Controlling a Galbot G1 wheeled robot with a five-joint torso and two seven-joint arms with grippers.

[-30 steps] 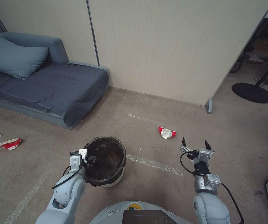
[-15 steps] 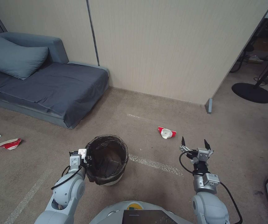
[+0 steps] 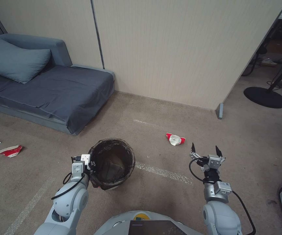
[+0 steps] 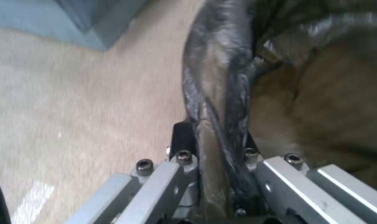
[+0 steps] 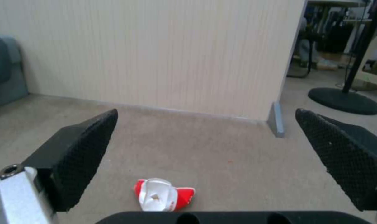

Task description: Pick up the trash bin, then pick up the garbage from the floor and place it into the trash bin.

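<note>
We see our left gripper (image 3: pixel 89 162) clamped on the trash bin (image 3: pixel 112 163) rim, bin now lifted higher; our right gripper (image 3: pixel 205 151) hangs spread before the red-and-white packet (image 3: pixel 175 139).

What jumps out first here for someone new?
The bin, black-lined, held by its rim in the left gripper, centre of the floor. Ahead of the open right gripper lies a red-and-white packet. More litter sits far left, before the sofa.
</note>
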